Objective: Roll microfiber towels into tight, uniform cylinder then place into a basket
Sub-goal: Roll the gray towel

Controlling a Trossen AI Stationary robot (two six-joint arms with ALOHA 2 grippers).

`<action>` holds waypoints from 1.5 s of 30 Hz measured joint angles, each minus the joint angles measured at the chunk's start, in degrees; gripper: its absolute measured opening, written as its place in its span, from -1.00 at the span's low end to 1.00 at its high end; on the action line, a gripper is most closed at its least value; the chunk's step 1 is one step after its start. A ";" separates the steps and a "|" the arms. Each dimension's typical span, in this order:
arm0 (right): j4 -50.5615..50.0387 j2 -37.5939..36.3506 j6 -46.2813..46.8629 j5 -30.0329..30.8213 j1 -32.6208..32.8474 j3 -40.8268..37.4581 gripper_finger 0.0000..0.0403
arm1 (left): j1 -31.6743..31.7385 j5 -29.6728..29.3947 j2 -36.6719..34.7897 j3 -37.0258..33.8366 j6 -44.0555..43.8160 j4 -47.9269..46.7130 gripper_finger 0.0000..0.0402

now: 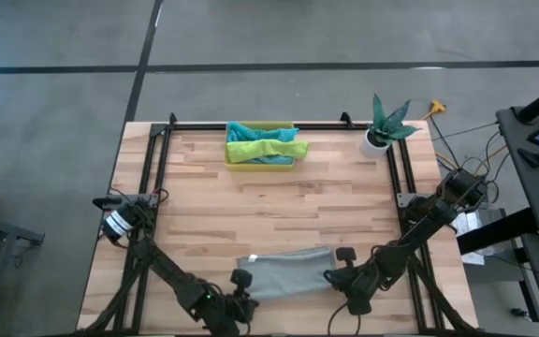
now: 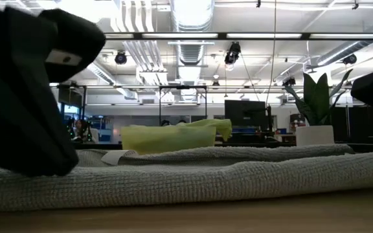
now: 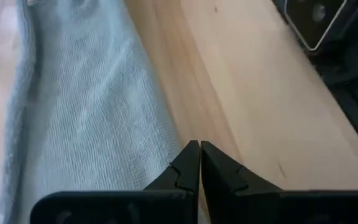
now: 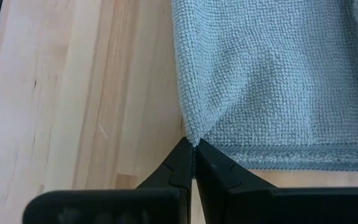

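Observation:
A grey towel (image 1: 288,270) lies as a long folded band on the wooden table near its front edge, with its length running left to right. My left gripper (image 3: 199,146) is shut, with its tips at the towel's near long edge by the left end. My right gripper (image 4: 193,144) is shut on the towel's right end. The yellow basket (image 1: 260,166) stands at the far middle of the table. A teal towel (image 1: 243,131) and a lime green towel (image 1: 265,148) lie in it. My left gripper's shut tips stand at the towel's near edge (image 3: 178,149), slanting down. I cannot tell whether they touch the cloth. My right gripper pinches the towel's near right corner (image 4: 194,135) between its two fingertips, slanting down from the table's right. The cloth puckers toward the tips, and the rest of the towel lies on the table.
A white pot with a green plant (image 1: 374,140) stands at the far right corner. A black frame rail (image 1: 251,124) runs along the table's far edge and down both sides. Bare wood (image 1: 279,206) lies between the towel and the basket.

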 joint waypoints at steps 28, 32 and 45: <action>0.72 0.02 -3.50 3.25 0.00 0.00 -0.96 | -9.57 -13.72 1.59 1.23 26.30 -11.66 -0.70; 0.72 0.01 -3.50 3.43 0.05 0.00 -0.96 | -8.79 -14.58 1.48 1.11 26.27 -13.80 -0.44; 0.76 0.00 -3.50 3.47 0.13 0.00 -0.96 | -6.32 -13.66 2.42 0.68 28.30 -14.48 -0.22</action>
